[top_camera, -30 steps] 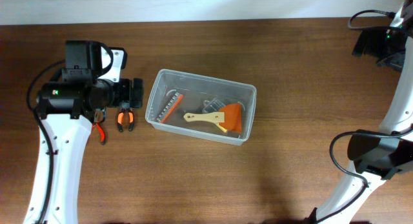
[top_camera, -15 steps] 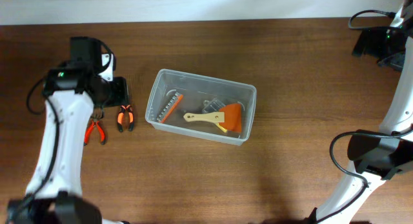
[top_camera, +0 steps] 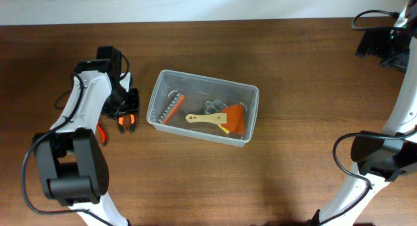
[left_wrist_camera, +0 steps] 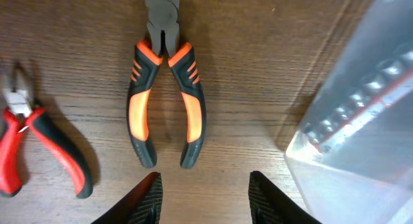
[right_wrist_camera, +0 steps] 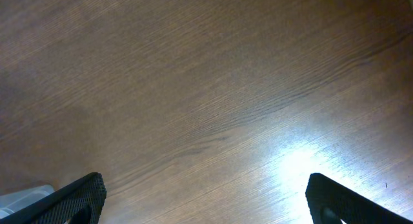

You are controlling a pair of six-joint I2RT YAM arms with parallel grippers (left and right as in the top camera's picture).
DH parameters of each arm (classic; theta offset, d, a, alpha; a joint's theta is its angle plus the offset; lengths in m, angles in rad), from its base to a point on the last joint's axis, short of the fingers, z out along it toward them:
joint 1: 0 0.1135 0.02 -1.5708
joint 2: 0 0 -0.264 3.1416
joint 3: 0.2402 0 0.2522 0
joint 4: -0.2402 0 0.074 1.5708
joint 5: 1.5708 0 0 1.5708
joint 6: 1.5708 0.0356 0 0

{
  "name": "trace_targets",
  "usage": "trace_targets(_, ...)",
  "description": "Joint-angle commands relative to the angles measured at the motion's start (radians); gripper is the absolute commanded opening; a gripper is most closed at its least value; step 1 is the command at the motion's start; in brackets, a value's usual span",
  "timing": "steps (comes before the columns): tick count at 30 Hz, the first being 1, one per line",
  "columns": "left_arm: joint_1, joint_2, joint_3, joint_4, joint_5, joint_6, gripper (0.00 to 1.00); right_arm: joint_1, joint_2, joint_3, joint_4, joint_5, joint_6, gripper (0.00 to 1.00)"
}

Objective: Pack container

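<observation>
One container (left_wrist_camera: 362,124) just beside left gripper (left_wrist_camera: 204,192)

One clear container (top_camera: 158,83) on the table (top_camera: 293,174). Two pairs of pliers beside it: one orange-and-black pair (left_wrist_camera: 166,101), one red-and-black pair (left_wrist_camera: 39,146). Three things countable inside the container: one scraper (top_camera: 225,119) with an orange blade and a pale wooden handle, one orange rail (top_camera: 172,109) of metal bits, one clear lumpy item (top_camera: 212,107) too blurred to name. Bits on the rail too small to count with certainty. Two arms, left arm (top_camera: 83,112) and right arm (top_camera: 399,115). Two claws, left claw (left_wrist_camera: 205,185) and right claw (right_wrist_camera: 205,198), two fingers on each, four fingers in all
</observation>
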Motion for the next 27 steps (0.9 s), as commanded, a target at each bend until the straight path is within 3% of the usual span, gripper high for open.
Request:
trace_targets(1,0.002,0.05,0.016,0.003,0.018,-0.009,0.45,-0.004,-0.011,0.012,0.001,-0.002,0.008,0.99)
trace_targets(27,0.002,0.246,0.016,0.124,0.014,-0.024,0.43,-0.004,-0.011,0.012,0.001,-0.002,0.008,0.99)
